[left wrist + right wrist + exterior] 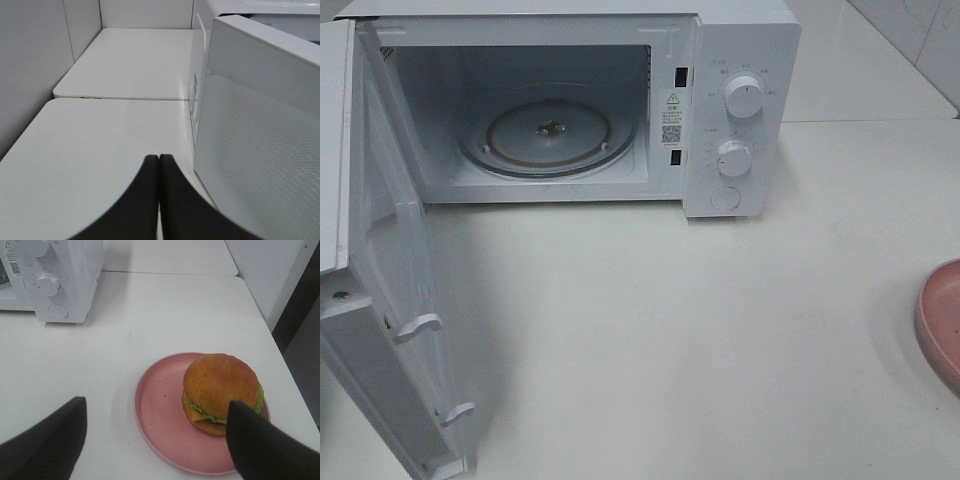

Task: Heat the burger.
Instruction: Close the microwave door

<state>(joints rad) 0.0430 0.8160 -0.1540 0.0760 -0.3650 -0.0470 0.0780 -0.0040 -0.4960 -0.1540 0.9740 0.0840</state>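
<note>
From the high camera I see the white microwave [570, 100] standing at the back of the white table [700, 340], its door [380, 300] swung wide open toward me on the left side. Inside, the glass turntable [548, 135] lies bare. The two dials [744, 98] sit one above the other on the control panel to the right of the cavity, with a round button below them. At the far right edge of that view I catch only a sliver of the pink plate [942, 322].

My right wrist camera gives the better look: the burger [221, 392] sits on the pink plate, off-centre toward the table's outer edge, well apart from the microwave. The right gripper [155, 440] hovers over the plate with its fingers [52, 440] spread wide, touching nothing as far as I can judge; one dark finger overlaps the burger's edge in the picture, though I cannot tell whether it makes contact.

The left gripper [158, 200] has its fingers pressed together with nothing between them, poised over bare table just beside the outer face of the open door
</note>
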